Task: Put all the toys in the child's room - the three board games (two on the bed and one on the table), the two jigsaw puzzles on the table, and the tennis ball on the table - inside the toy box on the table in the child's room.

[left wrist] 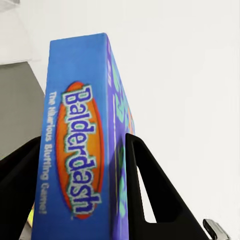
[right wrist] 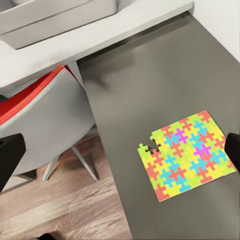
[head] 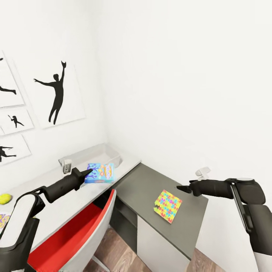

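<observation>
Gripping blue board game [head: 100,173], left jaws [head: 90,172].

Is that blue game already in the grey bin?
Not yet. The blue game is clamped in the left hand, in front of the toy box.
</observation>
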Robot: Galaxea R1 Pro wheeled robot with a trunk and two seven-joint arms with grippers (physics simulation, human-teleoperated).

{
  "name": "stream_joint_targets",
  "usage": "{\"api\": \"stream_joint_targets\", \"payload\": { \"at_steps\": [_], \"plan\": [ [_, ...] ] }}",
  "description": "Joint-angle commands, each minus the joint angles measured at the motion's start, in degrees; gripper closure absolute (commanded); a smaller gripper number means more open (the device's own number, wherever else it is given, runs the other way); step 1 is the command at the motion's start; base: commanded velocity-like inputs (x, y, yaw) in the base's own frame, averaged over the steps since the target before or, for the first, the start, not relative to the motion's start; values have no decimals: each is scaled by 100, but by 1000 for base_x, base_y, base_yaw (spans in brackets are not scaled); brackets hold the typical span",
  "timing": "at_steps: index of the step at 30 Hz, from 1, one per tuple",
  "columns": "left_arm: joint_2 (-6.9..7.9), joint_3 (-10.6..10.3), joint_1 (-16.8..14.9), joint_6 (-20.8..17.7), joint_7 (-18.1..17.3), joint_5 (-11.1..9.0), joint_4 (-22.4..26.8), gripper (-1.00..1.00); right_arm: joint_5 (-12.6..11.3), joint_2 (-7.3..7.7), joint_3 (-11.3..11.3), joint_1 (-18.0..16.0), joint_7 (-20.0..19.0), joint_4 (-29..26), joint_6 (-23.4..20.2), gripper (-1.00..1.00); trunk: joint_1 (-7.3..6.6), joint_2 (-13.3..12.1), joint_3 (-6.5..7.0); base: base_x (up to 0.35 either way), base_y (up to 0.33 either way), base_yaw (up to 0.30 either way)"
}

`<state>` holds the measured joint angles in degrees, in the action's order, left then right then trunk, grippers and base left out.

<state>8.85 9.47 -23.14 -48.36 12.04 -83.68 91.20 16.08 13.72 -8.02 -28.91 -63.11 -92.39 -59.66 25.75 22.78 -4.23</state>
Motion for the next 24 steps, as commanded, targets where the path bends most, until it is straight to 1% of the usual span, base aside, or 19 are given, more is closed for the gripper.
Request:
{"api": "stream_joint_targets", "payload": {
  "at_steps": [1, 3, 4, 5, 6, 7, 8, 9, 10, 11, 13, 18, 24],
  "plan": [
    [-26, -29, -53, -23, 137, -70, -1, 100, 54, 0, -4, -6, -59, -7, -34, -100, 4, 14, -14, 0, 8, 291],
    [-93, -181, -303, -29, 486, -124, -59, 100, 53, -6, 0, -4, -60, -9, -34, -100, 4, 14, -14, 0, 4, 292],
    [-123, -235, -479, -30, 703, -217, -126, 100, 53, -7, 1, -4, -59, -9, -34, -100, 4, 14, -14, 0, 2, 293],
    [-177, -280, -674, -31, 952, -360, -187, 100, 53, -6, 1, -6, -60, -8, -34, -100, 4, 14, -14, 0, 1, 293],
    [-256, -369, -886, -28, 1281, -517, -243, 100, 55, -4, 2, -7, -60, -8, -34, -100, 4, 14, -14, 0, 1, 291],
    [-292, -414, -978, -26, 1432, -580, -266, 100, 56, -4, 2, -7, -60, -8, -34, -100, 4, 14, -16, 0, 1, 288],
    [-352, -505, -1145, -8, 1722, -675, -315, 100, 58, 6, 2, -11, -60, -8, -34, -100, 4, 14, -18, 0, 0, 280],
    [-452, -645, -1562, 46, 2250, -808, -1011, 100, 55, 31, -8, -11, -57, -7, -34, -100, 4, 14, -24, 0, 0, 223],
    [-432, -631, -1629, 51, 2294, -805, -1292, 100, 54, 35, -14, -12, -55, -7, -34, -100, 4, 14, -29, 0, 0, 230],
    [-280, -573, -1951, 48, 2320, -787, -2242, 100, 59, 37, -123, -16, -48, -7, -34, -100, 4, 14, -35, 0, 0, 244],
    [-245, -571, -2078, 47, 2340, -780, -2467, 100, 65, 32, -156, -17, -45, -7, -34, -100, 4, 14, -45, 0, 0, 246],
    [-212, -571, -2218, 48, 2318, -784, -2641, 100, 64, 27, -184, -11, -44, -7, -34, -100, 4, 14, -71, 0, 0, 249],
    [-261, -583, -2270, 47, 2275, -793, -2637, 100, 60, 31, -192, -9, -46, -8, -34, -100, 4, 14, -98, 18, 0, 228]
  ]
}}
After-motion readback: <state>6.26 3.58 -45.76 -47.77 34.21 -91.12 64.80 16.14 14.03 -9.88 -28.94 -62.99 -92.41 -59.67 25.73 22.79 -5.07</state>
